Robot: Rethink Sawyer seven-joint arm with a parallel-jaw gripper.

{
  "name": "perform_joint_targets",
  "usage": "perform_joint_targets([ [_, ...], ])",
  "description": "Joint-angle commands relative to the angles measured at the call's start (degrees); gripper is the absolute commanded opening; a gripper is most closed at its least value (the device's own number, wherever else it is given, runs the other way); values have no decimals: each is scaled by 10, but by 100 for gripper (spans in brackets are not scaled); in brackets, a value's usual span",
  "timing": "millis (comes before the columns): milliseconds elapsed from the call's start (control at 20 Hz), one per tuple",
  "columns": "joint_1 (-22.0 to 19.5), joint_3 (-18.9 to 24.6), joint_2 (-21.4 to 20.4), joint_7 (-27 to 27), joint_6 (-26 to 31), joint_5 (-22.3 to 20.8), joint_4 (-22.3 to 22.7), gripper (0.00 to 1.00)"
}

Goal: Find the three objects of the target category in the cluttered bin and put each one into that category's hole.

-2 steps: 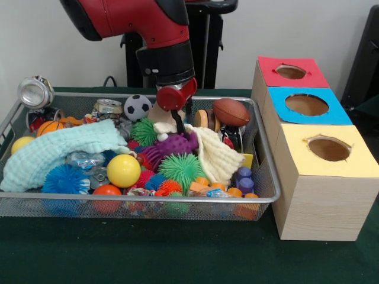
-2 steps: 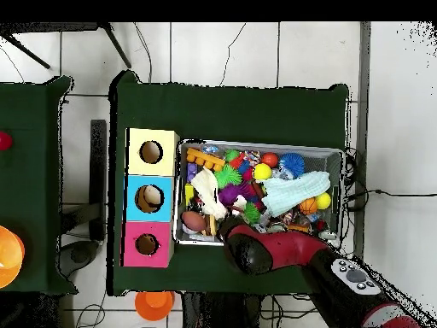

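Note:
A wire mesh bin [image 1: 136, 201] [image 2: 282, 145] holds a jumble of toys. My gripper [image 1: 177, 123] reaches down into its back middle, just above a purple spiky toy [image 1: 173, 145] and a cream cloth [image 1: 216, 155]. It is open and holds nothing. Around it lie a green spiky ball [image 1: 180, 168], a smaller green one [image 1: 144, 131], a yellow ball [image 1: 123, 170], a soccer ball [image 1: 137, 107] and a brown football [image 1: 231, 111]. In the overhead view the red arm [image 2: 256, 252] covers the gripper. The wooden box has a red hole [image 1: 291, 71], a blue hole [image 1: 307, 105] and a yellow hole [image 1: 329, 148].
A mint towel [image 1: 59, 151] drapes over the bin's left half, beside a blue spiky ball [image 1: 64, 179] and metal cans [image 1: 35, 92]. The hole box [image 2: 150, 198] stands right against the bin. An orange object [image 2: 154, 301] sits off the table's edge, and a second table [image 2: 34, 171] stands beside.

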Motion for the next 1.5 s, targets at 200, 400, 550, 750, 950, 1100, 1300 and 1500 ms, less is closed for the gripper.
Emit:
perform_joint_targets([
  [200,46,-73,60,106,82,18,-84,0],
  [400,51,-75,60,104,78,20,-80,0],
  [550,55,-78,60,100,80,23,-79,0],
  [750,38,-65,27,86,99,30,-61,0],
  [950,-32,-9,-62,18,186,46,-12,0],
  [1100,-72,24,-127,-41,269,65,3,0],
  [1300,-99,52,-166,-81,333,66,-5,0],
  [1500,-130,80,-185,-112,367,46,-20,0],
])
